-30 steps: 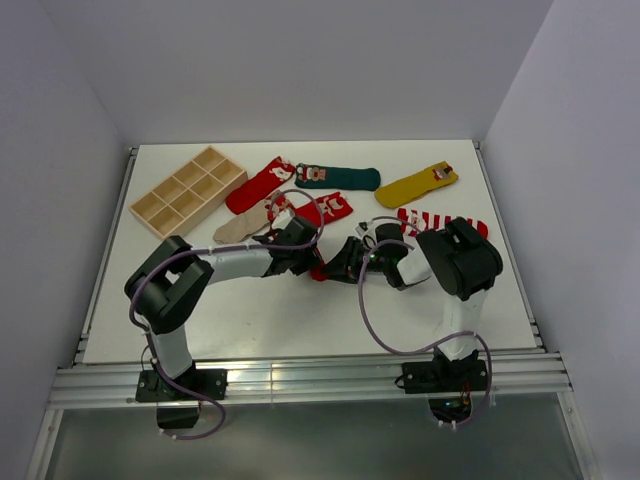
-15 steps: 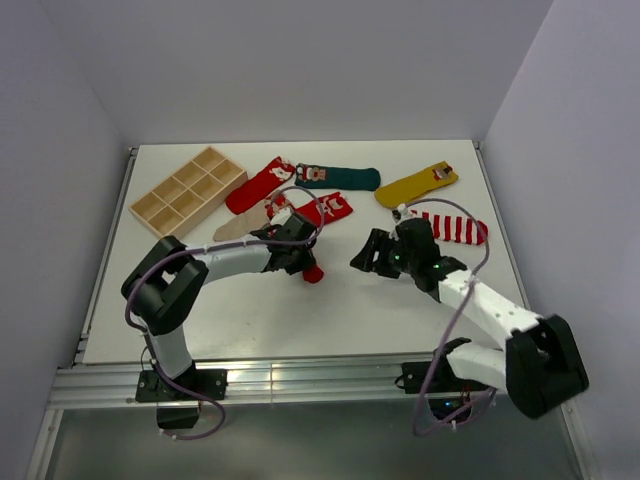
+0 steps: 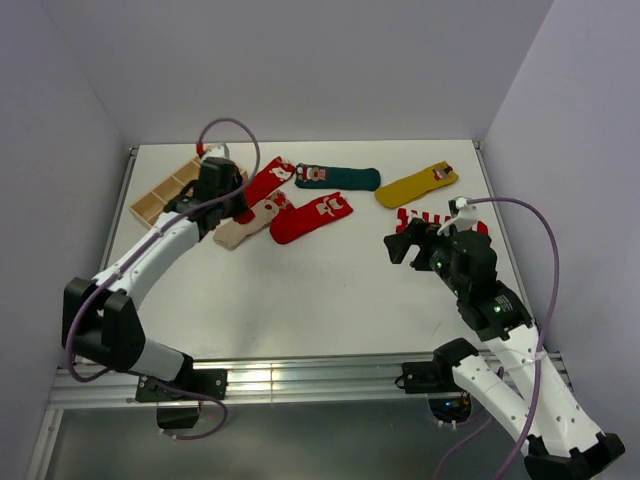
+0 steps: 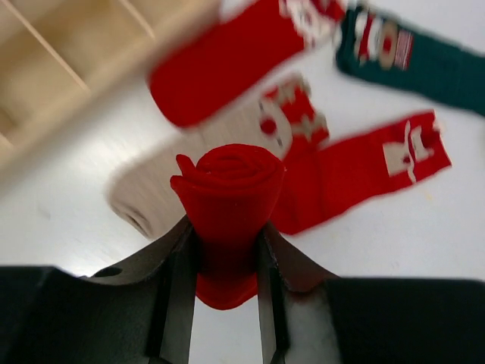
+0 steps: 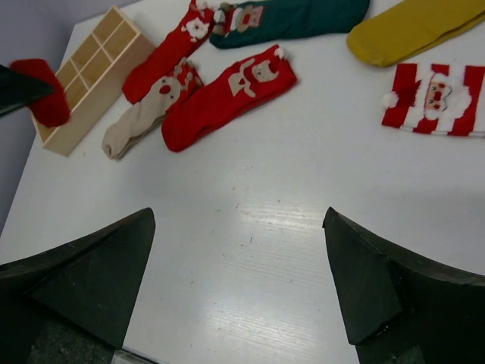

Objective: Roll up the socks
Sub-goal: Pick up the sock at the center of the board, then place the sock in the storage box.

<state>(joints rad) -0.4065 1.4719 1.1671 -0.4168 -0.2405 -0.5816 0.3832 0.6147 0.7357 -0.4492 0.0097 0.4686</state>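
A tightly rolled red fabric sock (image 4: 227,189) sits pinched between the narrowed fingers of the left gripper (image 4: 226,233), aloft near the compartmented pale wooden tray (image 5: 102,91). Soft, light and springy, it would likely unroll unless squeezed across the coil. The right gripper (image 5: 239,220) hangs fully spread and empty near the flat red-and-white striped sock (image 5: 432,98).

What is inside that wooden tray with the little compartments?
Nothing in the compartments of the wooden tray that show. One end is hidden behind the left gripper.
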